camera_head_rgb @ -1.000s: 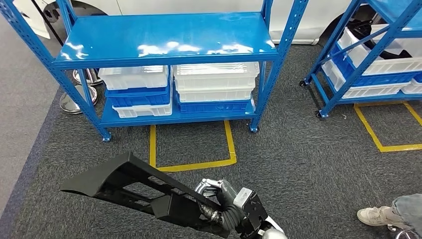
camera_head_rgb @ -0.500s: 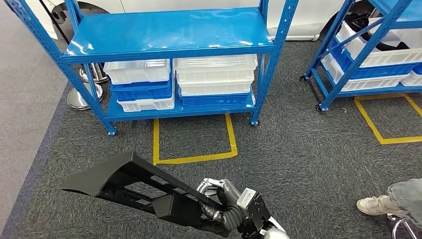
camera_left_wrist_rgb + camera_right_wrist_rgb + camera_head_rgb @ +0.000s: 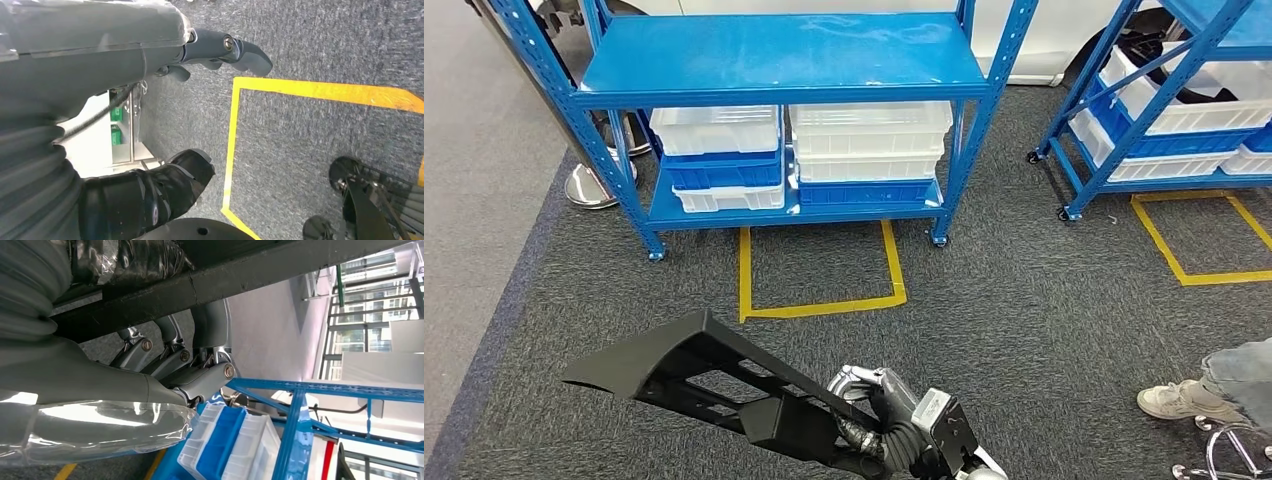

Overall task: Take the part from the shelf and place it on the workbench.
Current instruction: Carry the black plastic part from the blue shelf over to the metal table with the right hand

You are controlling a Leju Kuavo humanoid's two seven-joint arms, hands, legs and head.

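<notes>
The blue shelf (image 3: 784, 60) stands on dark grey carpet (image 3: 1024, 300), its top deck bare and glossy. On its lower deck sit stacked white and blue bins (image 3: 799, 155). A second blue shelf (image 3: 1184, 100) with similar bins stands to the right of the first, well apart. Yellow floor tape (image 3: 819, 305) marks a rectangle on the carpet just in front of the blue shelf.

The part (image 3: 714, 385), a long black moulded piece with open slots, is held off the carpet in front of the blue shelf, nearer the robot than the yellow floor tape, tilted with its broad end to the left.

The right hand (image 3: 874, 410) grips the part at its narrow end; its fingers (image 3: 165, 357) are clamped around the black bar.

The left hand (image 3: 150, 55) hangs over the carpet, holding nothing, fingers (image 3: 245, 52) curled loosely and apart.

A person's shoe (image 3: 1179, 402) rests on the carpet far right of the blue shelf.
</notes>
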